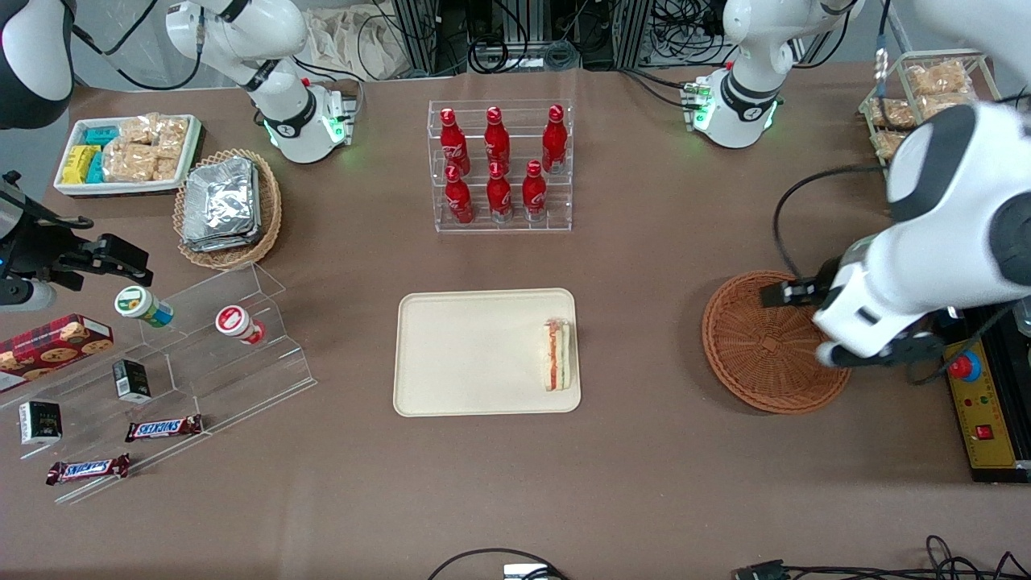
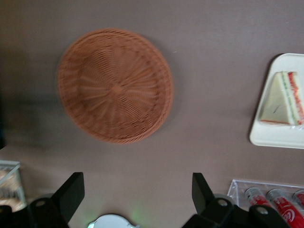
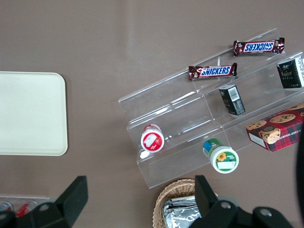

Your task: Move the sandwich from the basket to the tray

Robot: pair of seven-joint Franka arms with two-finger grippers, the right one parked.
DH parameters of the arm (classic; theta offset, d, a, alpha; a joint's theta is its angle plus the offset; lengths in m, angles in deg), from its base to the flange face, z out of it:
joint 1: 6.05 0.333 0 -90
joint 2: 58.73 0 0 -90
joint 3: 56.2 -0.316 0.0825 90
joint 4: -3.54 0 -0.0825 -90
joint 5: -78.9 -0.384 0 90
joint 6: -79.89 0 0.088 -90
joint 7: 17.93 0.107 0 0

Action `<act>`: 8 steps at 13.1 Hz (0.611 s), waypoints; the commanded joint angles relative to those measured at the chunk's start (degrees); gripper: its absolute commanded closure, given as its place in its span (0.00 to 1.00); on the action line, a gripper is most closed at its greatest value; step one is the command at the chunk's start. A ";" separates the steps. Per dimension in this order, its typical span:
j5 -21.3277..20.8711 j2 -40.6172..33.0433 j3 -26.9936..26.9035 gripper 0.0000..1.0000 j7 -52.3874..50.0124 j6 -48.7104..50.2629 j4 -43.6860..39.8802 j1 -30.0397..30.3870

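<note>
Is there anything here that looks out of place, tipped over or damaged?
Two small tubs stand upright on the clear stepped stand. Nothing stands out: the sandwich rests flat inside the tray, near its edge toward the working arm. The basket is empty, and the gripper hangs open above the table beside it.

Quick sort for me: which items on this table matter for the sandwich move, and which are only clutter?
Part of the job:
- sandwich, lying on the tray
- tray
- basket, nothing in it
- end effector, open, above the table beside the basket

Just lying about:
- cola bottles in a clear rack
- Snickers bars
- foil packets
- cookie box
</note>
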 commanded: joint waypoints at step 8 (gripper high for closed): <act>0.43 -10.89 0.29 0.00 6.71 3.57 10.21 3.98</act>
